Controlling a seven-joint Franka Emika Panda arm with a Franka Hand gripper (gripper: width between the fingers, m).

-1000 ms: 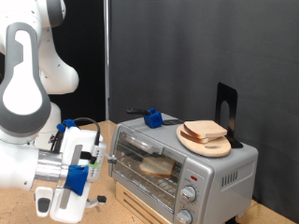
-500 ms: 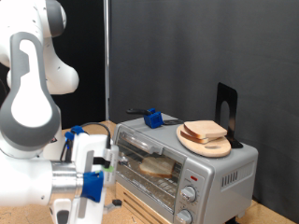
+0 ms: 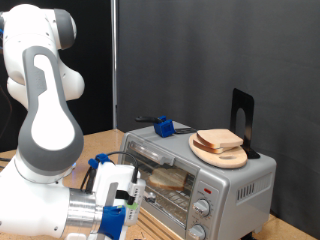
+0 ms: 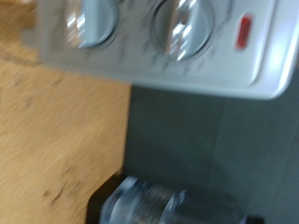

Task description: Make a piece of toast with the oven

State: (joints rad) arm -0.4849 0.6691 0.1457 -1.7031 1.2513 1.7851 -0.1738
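The silver oven (image 3: 215, 185) stands on the wooden table at the exterior view's right. One piece of toast (image 3: 168, 179) lies on the rack inside it, behind the glass front. More slices (image 3: 221, 139) lie on a round wooden board (image 3: 226, 157) on the oven's top. My gripper (image 3: 128, 203) is low in front of the oven, at the exterior view's bottom, close to the front. Its fingers do not show clearly. The blurred wrist view shows the oven's two knobs (image 4: 182, 26) and red light (image 4: 245, 31) close up.
A black-handled tool (image 3: 163, 127) lies on the oven's top at the back. A black stand (image 3: 242, 118) rises behind the board. A dark curtain hangs behind. The wooden table (image 4: 51, 149) shows below the oven's control panel in the wrist view.
My arm has swung towards the exterior view's right and lower, bringing the hand from beside the oven's left side to low in front of it. The toast and the oven have not moved.
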